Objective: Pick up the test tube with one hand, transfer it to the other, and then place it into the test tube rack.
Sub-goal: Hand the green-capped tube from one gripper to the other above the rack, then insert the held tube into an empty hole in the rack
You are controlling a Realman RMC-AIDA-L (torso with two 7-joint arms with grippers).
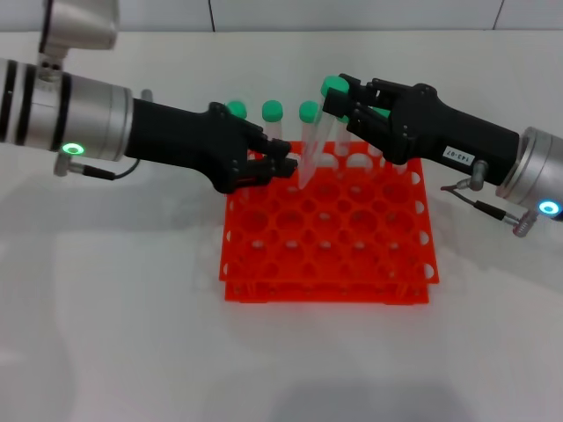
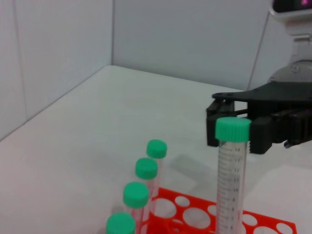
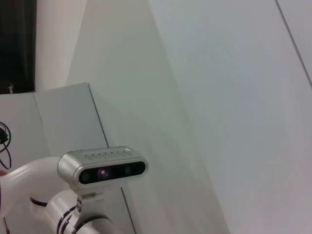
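The test tube (image 1: pixel 315 141) is clear with a green cap and hangs tilted over the back rows of the orange-red test tube rack (image 1: pixel 327 264). My left gripper (image 1: pixel 296 163), black and unlabelled, is slightly open beside the tube's lower part. My right gripper (image 1: pixel 338 95), black with a white label, has its fingers against both sides of the cap. In the left wrist view the tube (image 2: pixel 230 185) stands upright, with the right gripper (image 2: pixel 234 127) around its cap and the rack (image 2: pixel 273 226) below. The right wrist view shows none of these.
Several other green-capped tubes (image 1: pixel 273 111) stand in the rack's back row; they also show in the left wrist view (image 2: pixel 146 168). The rack sits on a white table (image 1: pixel 106 334). The right wrist view shows my left arm with its wrist camera (image 3: pixel 102 166), and walls.
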